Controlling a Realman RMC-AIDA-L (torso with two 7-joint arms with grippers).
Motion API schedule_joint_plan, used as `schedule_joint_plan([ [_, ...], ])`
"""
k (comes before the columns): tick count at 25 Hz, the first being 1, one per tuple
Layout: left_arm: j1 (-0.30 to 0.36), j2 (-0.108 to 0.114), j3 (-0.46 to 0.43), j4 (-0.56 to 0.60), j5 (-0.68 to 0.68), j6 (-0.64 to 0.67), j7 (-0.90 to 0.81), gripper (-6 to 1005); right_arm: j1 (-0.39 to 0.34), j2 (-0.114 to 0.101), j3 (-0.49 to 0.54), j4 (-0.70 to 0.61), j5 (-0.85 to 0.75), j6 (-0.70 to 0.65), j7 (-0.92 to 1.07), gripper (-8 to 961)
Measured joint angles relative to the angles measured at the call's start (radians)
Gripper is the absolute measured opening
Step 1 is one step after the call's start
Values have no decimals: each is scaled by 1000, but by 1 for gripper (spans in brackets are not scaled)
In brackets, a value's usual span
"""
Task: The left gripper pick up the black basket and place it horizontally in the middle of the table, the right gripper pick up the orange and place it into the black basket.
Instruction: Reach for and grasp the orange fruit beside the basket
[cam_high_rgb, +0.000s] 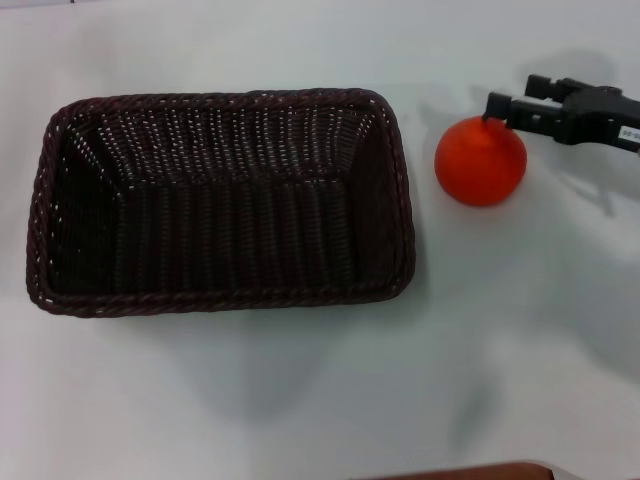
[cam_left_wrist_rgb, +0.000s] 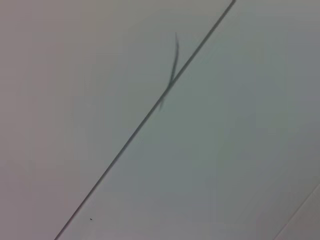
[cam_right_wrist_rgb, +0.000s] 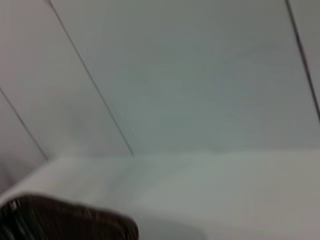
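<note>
The black basket (cam_high_rgb: 220, 200) lies lengthwise on the white table (cam_high_rgb: 300, 400), left of centre in the head view, and is empty. The orange (cam_high_rgb: 480, 162) sits on the table just right of the basket. My right gripper (cam_high_rgb: 515, 95) reaches in from the right, at the orange's far upper right side. Its two fingers stand apart with nothing between them, and the nearer fingertip (cam_high_rgb: 497, 104) is at the orange's top. A corner of the basket also shows in the right wrist view (cam_right_wrist_rgb: 65, 222). The left gripper is out of view.
The table's brown edge strip (cam_high_rgb: 470, 470) shows at the near side. The left wrist view shows only a pale flat surface with a dark seam line (cam_left_wrist_rgb: 145, 117). White table surface lies in front of the basket and the orange.
</note>
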Motion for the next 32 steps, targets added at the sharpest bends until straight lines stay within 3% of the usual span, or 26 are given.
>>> schedule_joint_plan([
  [8, -8, 0, 1, 13, -1, 1, 2, 904, 89, 3, -57, 12, -206, -102, 109, 894],
  [21, -47, 16, 0, 75, -2, 1, 2, 905, 119, -2, -132, -7, -289, -110, 159, 859],
  [32, -55, 26, -2, 102, -2, 1, 2, 904, 120, 2, -134, -20, -285, -110, 160, 425],
])
